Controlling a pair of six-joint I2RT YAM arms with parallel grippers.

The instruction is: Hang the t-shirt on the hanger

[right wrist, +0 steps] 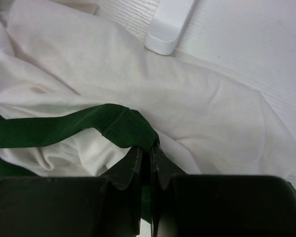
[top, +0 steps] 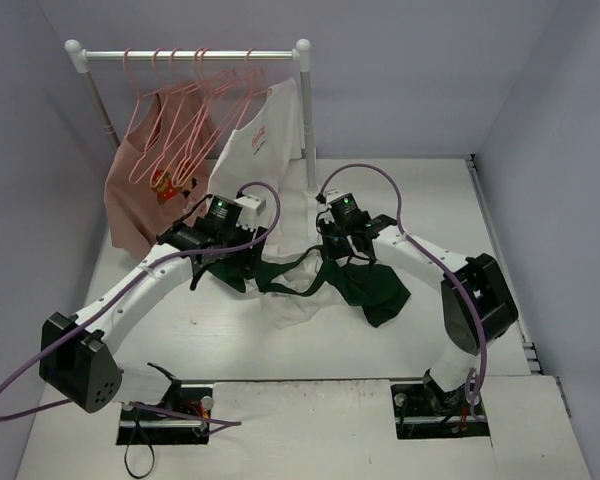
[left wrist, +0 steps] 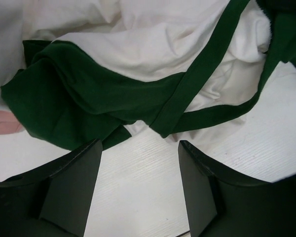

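Observation:
The t-shirt (top: 302, 292), white with dark green sleeves and collar, lies crumpled on the table between the arms. My right gripper (top: 332, 256) is shut on its green ribbed collar band (right wrist: 119, 124), pinched at the fingertips (right wrist: 150, 148). My left gripper (top: 223, 268) is open and empty well above bare table, its fingers (left wrist: 76, 185) short of a green sleeve (left wrist: 74, 106) and the collar band (left wrist: 207, 64). Several identical pink hangers (top: 195, 105) hang on the rail at the back left, apart from both grippers.
A white garment rack (top: 190, 54) stands at the back left. It holds a salmon-pink shirt (top: 137, 195) and a white shirt (top: 265, 140) with a red print. The rack's white foot (right wrist: 167, 22) lies just beyond the t-shirt. Grey walls close off three sides.

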